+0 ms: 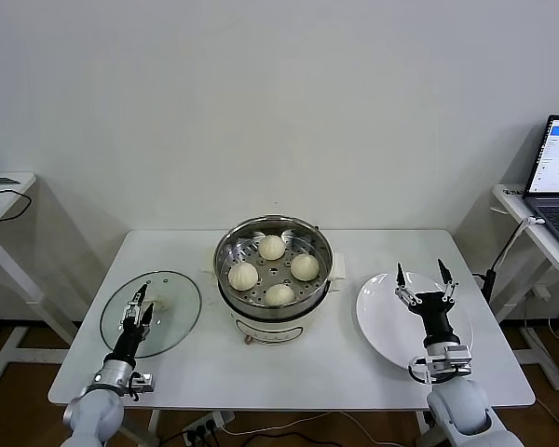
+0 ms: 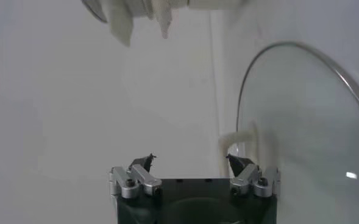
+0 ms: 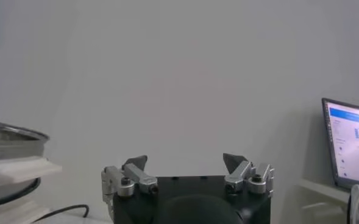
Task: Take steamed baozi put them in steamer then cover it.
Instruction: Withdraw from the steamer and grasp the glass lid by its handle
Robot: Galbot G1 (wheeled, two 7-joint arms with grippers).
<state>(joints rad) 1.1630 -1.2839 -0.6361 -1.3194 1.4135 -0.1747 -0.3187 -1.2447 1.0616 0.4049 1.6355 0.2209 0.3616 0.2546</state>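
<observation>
Baozi (image 1: 272,247) all sit in the steamer (image 1: 274,275); covering remains. Left gripper (image 1: 138,310), wide, must close on the cover (image 1: 151,314) handle; right gripper (image 1: 425,282) idles wide.

White plate (image 1: 391,321) on white table (image 1: 307,368); open laptop (image 1: 557,172) on side desk.

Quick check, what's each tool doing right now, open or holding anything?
Left tool: open, empty, over the cover near its handle.
Right tool: open, empty, above the plate.
</observation>
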